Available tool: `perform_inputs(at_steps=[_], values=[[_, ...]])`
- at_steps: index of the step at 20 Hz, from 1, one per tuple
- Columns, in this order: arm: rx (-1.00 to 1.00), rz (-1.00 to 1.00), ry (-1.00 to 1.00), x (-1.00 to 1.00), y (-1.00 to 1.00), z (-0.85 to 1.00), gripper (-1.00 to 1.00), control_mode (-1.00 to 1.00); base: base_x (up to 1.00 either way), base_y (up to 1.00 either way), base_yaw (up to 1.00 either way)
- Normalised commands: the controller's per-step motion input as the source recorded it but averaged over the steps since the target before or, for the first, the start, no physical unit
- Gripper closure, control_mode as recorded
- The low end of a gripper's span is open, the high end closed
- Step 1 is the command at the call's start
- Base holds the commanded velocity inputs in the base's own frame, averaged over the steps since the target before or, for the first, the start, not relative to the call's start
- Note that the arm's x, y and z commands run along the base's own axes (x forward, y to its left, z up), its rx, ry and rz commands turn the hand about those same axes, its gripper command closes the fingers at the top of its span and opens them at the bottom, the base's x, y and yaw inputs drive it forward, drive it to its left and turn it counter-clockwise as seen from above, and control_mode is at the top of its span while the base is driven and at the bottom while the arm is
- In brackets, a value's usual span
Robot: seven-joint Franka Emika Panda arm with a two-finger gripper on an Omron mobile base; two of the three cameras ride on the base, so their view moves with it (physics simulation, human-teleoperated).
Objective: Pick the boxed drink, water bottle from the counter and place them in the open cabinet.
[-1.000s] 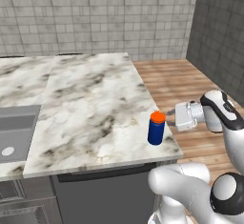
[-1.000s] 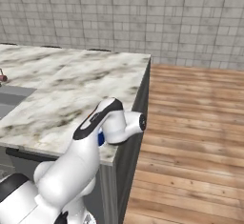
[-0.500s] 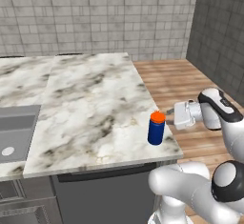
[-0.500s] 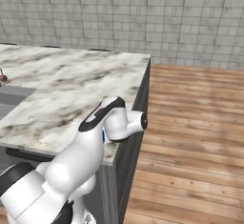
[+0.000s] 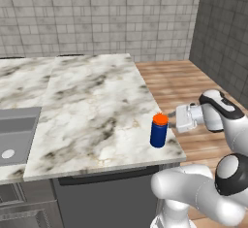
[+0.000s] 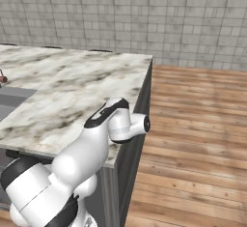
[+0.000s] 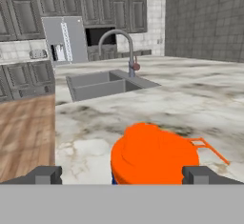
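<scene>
- The stout dark-blue water bottle with the orange-red cap (image 5: 159, 130) is seen standing upright on the white marble counter with grey-brown veining (image 5: 92, 110), near the counter's front right corner and close to its right edge.
- The white arm's two-finger gripper (image 5: 170, 119) is being held level just beside the bottle, on the bottle's right, pointing across at its cap end.
- In the hand view the orange cap (image 7: 155, 154) is sitting between the two dark finger tips (image 7: 44, 174), so the fingers are judged spread wide, with nothing clamped.
- The bottle's long axis is being kept vertical; the coming grasp is judged to turn on the gripper being brought down toward the blue body, since cap height is being faced.
- The bottle's body is largely cut off in the hand view.
- Contact between fingers and cap cannot be made out.
</scene>
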Motion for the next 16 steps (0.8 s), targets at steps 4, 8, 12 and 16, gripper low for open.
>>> perform_inputs(at_steps=[4,8,12,16], values=[[0.0,0.0,0.0,0.07,0.0,-0.11,-1.0,-1.0,0.0,0.0,0.0],[0.0,0.0,0.0,0.1,0.0,-0.07,-1.0,-1.0,0.0,0.0,0.0],[0.0,0.0,0.0,0.09,0.0,-0.03,-1.0,-1.0,0.0,0.0,0.0],[0.0,0.0,0.0,0.04,0.0,0.0,-1.0,-1.0,0.0,0.0,0.0]])
